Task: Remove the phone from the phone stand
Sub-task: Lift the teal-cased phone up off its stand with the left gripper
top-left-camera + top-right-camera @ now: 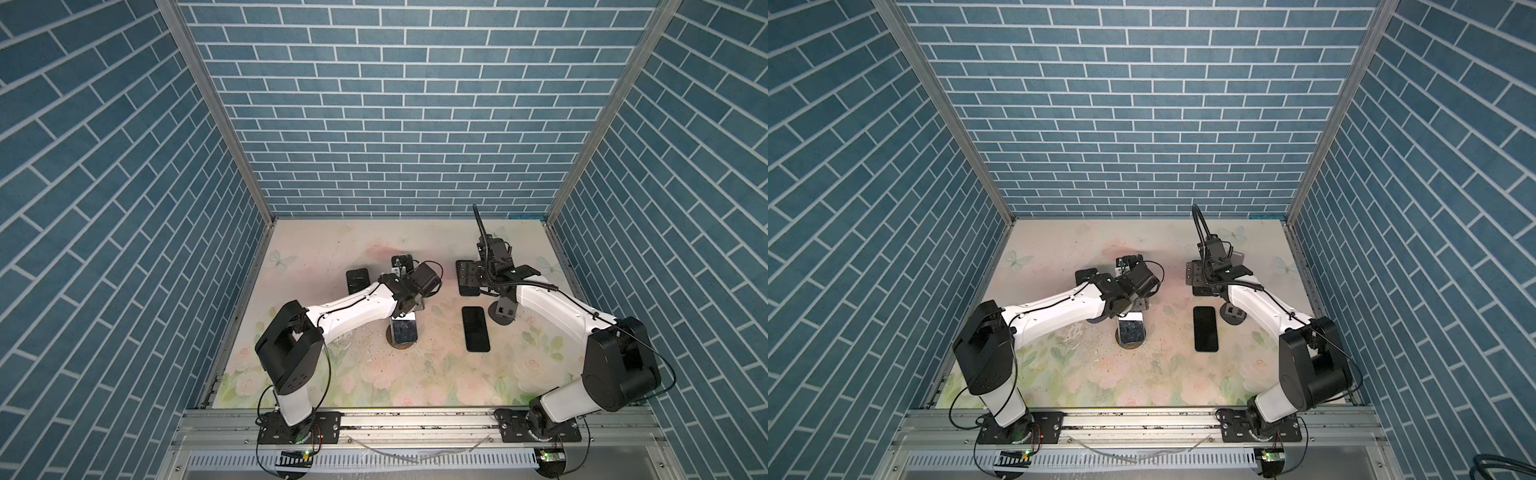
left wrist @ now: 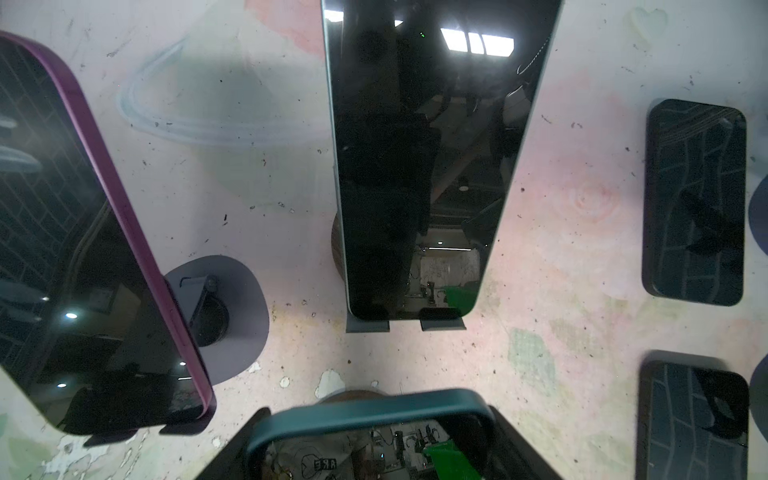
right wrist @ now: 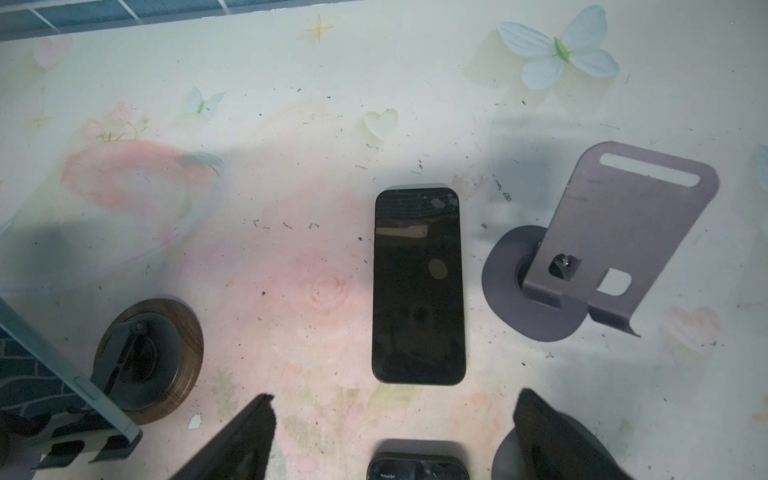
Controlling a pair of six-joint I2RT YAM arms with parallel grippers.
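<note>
Floral tabletop [image 1: 374,374], teal-cased phone [image 2: 365,409], glossy dark screen [image 2: 374,455]

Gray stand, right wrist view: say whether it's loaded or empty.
Empty: the gray stand shows a bare backplate and lip; a black phone lies flat on the table beside it.

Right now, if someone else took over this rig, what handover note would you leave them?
Left gripper: jaws shut on the top edge of the teal-cased phone.
Right gripper: open, holding nothing, a flat black phone lying ahead of it.
Phone: upright, lower edge in the lips of the wood-base stand.
Done: the grasp.
Left: lift it clear of the stand and lay it on the table.
</note>
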